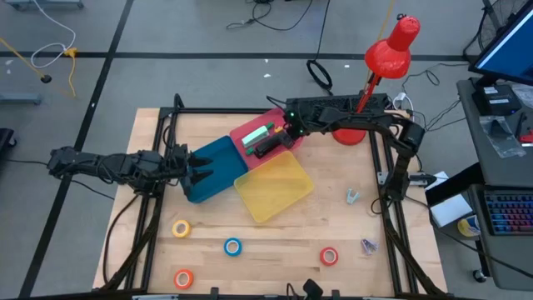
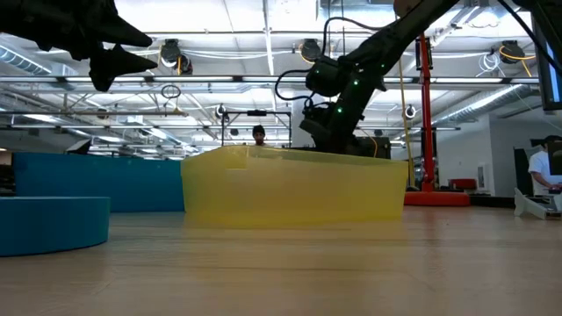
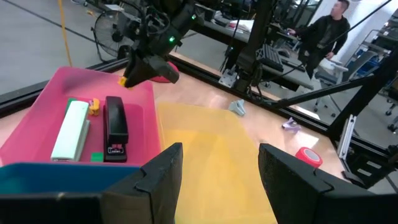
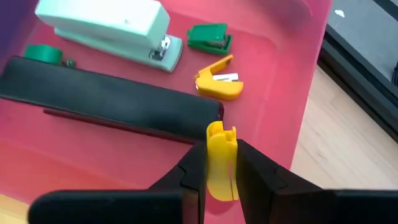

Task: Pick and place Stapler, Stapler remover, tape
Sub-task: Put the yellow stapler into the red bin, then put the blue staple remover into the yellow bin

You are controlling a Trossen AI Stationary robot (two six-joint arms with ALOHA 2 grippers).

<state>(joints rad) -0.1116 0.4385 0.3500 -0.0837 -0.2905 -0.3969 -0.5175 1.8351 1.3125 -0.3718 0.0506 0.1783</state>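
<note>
- My right gripper [image 4: 219,163] is pinching a yellow staple remover [image 4: 221,160] between its fingertips, hanging just over the pink bin [image 1: 287,156] near the far middle of the table [image 1: 150,250].
- The grip looks narrow, and one end of the remover sticks out past my fingertips. I judge it could twist or slip out early and land on the black stapler [image 4: 112,93] right below, instead of on bare bin floor.
- If I lower too far before letting go, my fingers may knock that black stapler or the second yellow remover [image 4: 219,82] lying beside it.
- The pink bin is getting crowded: a pale green stapler [image 4: 112,26], a small green remover [image 4: 209,37] and another green piece [image 4: 43,55] at the bin's side already lie in it.
- My left gripper [image 3: 217,171] is spread wide and holds nothing, waiting over the blue bin [image 1: 212,167] toward the left edge of the table. It faces my right arm across the bins, so a careless reach could cross paths.
- The yellow bin [image 1: 275,187] stands empty in the middle, touching the other two bins.
- Four tape rolls wait along the near edge: yellow [image 1: 181,227], blue [image 1: 232,246], orange [image 1: 183,278] and red [image 1: 329,256].
- Two more small items lie toward the right edge, a pale one [image 1: 352,196] and a purplish one [image 1: 367,245]; I cannot tell what they are.
- A red lamp [image 1: 385,62] stands at the far right corner, close behind my right arm.
</note>
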